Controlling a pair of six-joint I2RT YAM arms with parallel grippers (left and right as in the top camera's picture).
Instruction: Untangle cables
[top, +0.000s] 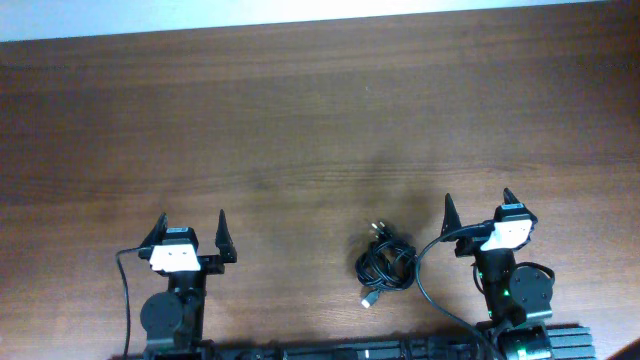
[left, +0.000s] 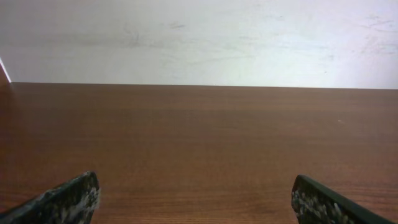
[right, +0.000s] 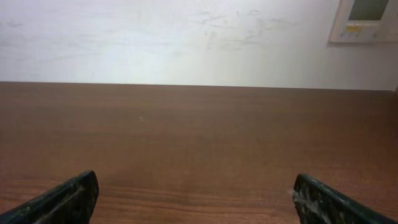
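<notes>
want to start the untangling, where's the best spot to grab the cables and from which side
Probably the loose plug end trailing out of the cables toward the arm bases. It lies clear of the bunched loops, so it can be pinched alone. Come down from above with the right gripper, which sits open just beside the bundle.

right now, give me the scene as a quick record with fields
cables: black bunched knot lying on the table, untouched
left pincer: open, empty, well apart from the cables
right pincer: open, empty, the nearer one to the cables, not touching
table: brown wood
wrist views: cables not in sight
</notes>
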